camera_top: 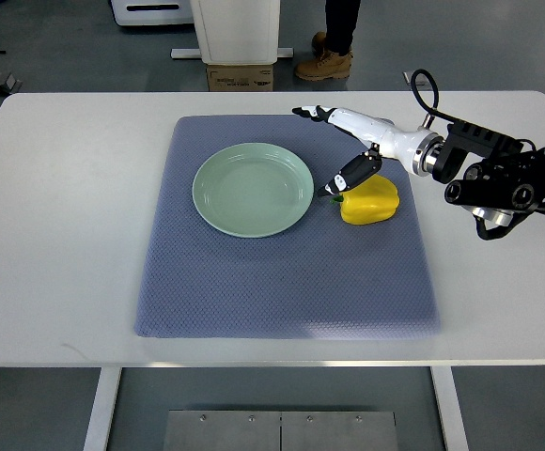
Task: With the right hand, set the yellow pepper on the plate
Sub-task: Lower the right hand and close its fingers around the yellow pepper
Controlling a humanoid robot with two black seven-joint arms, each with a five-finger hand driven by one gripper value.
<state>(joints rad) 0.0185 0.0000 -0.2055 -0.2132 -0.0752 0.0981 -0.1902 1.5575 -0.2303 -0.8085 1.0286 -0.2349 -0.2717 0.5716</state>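
A yellow pepper (370, 200) lies on the blue-grey mat (282, 282), just right of the pale green plate (253, 189). My right hand (338, 150) comes in from the right edge and hovers over the pepper's left side. Its fingers are spread: the thumb (350, 175) touches or nearly touches the pepper's top left, and the other fingers (312, 114) point left beyond the plate's far right rim. The hand holds nothing. The plate has nothing on it. The left arm does not show.
The mat lies on a white table (56, 235). Past the table's far edge stand a white bin (236, 28) on a cardboard box and a person's boots (326, 62).
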